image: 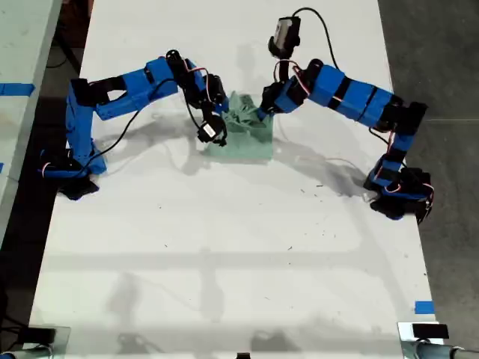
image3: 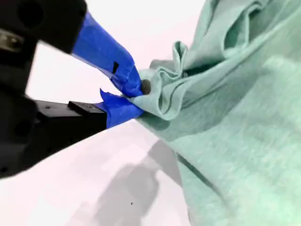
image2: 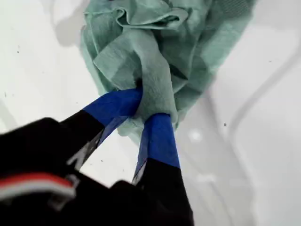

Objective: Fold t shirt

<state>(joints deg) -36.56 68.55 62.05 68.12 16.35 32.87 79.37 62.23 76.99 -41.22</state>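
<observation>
The pale mint-green t shirt (image: 247, 138) lies bunched on the white table (image: 224, 247), between two blue arms. In the first wrist view my first gripper (image2: 148, 106) is shut on a thick fold of the t shirt (image2: 141, 52), which hangs crumpled beyond the fingers. In the second wrist view my second gripper (image3: 136, 98) is shut on a rolled edge of the t shirt (image3: 244, 122), lifting it off the table. In the exterior view one arm (image: 135, 86) reaches in from the left and another arm (image: 344, 93) from the right. I cannot tell which is first.
A black cable (image: 127, 134) trails from the arm on the exterior view's left. Blue tape marks (image: 423, 307) sit near the exterior view's bottom right table corner. The table's edges border dark floor (image: 441, 52) on the exterior view's right.
</observation>
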